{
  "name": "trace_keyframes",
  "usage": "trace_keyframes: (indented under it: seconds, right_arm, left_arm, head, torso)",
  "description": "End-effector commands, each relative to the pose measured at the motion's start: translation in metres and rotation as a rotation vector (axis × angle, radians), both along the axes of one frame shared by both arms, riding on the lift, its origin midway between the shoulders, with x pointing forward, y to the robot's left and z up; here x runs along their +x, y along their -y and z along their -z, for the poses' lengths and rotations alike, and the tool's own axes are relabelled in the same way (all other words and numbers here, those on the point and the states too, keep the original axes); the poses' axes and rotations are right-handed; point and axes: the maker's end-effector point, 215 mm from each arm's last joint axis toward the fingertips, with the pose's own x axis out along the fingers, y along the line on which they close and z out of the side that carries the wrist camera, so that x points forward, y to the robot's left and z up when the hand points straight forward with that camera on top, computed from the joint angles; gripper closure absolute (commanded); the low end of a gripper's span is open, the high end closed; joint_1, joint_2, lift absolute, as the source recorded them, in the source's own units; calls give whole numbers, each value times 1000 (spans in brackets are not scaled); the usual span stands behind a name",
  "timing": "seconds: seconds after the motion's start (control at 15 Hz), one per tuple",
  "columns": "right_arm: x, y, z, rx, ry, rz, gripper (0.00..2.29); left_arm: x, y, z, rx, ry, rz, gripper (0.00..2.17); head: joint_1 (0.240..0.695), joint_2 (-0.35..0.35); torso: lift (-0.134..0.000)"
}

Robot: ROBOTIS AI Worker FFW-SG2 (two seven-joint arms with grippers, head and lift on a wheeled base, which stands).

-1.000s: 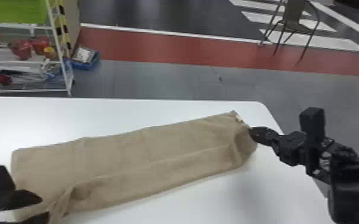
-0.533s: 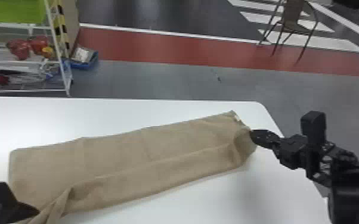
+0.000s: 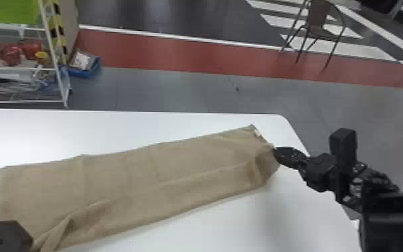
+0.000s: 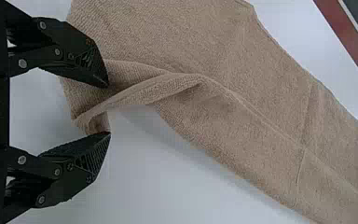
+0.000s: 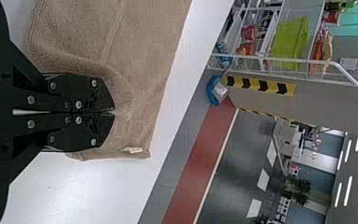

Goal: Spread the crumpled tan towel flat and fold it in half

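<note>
Tan towel (image 3: 117, 177) slantwise along the table (image 3: 211, 231), a long strip, rumpled at the near-left end, and this looks like the spreading step! Over on the left, the left pincer (image 4: 108, 110) has its 2 fingers apart, a raised fold (image 4: 172, 86) running in between their tips. How many layers sit there is hard to judge from this angle, so the careful play is to close on the loose edge only, low and square, without biting into the layer below. Across the middle, a long crease runs toward the far end; a gentle, level lift should open it, where a hard yank would skew the whole strip. And on the right, the right pincer (image 5: 114, 112) is together, clamped on the towel's end near the white label (image 5: 133, 150). That makes the anchor: hold it low, keep light tension between the 2 sides, then draw the slack out evenly.
</note>
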Motion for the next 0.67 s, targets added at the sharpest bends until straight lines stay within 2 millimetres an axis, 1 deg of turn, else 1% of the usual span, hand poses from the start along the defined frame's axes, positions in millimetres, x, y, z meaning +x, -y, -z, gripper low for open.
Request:
trace_keyframes:
  seconds: [0.0,0.07,0.13,0.2,0.33,0.47,0.6]
  right_arm:
    - [0,3,1,1,0,4,1301]
    - [0,3,0,1,1,2,1301]
    - [0,4,-1,-2,5,1,1301]
    - [2,4,-2,-2,9,0,1301]
    - [3,5,-4,-1,13,1,1301]
    - [5,9,-10,0,26,9,1301]
    - [6,9,-13,1,33,10,1301]
  left_arm:
    - [-4,-11,2,13,-19,-27,664]
    - [-8,-13,4,7,-41,-36,1156]
    - [-10,-17,3,6,-47,-52,1798]
    - [-9,-25,2,24,-46,-65,2142]
    - [-6,-41,-2,64,-30,-83,2142]
    - [3,-72,-17,173,18,-92,2142]
    - [16,-106,-36,316,76,-78,2142]
  head:
    - [695,-269]
    - [695,-264]
    - [695,-262]
    - [695,-260]
    - [695,-252]
    - [695,-227]
    - [695,-199]
  torso:
    - [-123]
    - [-123]
    - [-123]
    - [-123]
    - [-123]
    - [-123]
    - [-123]
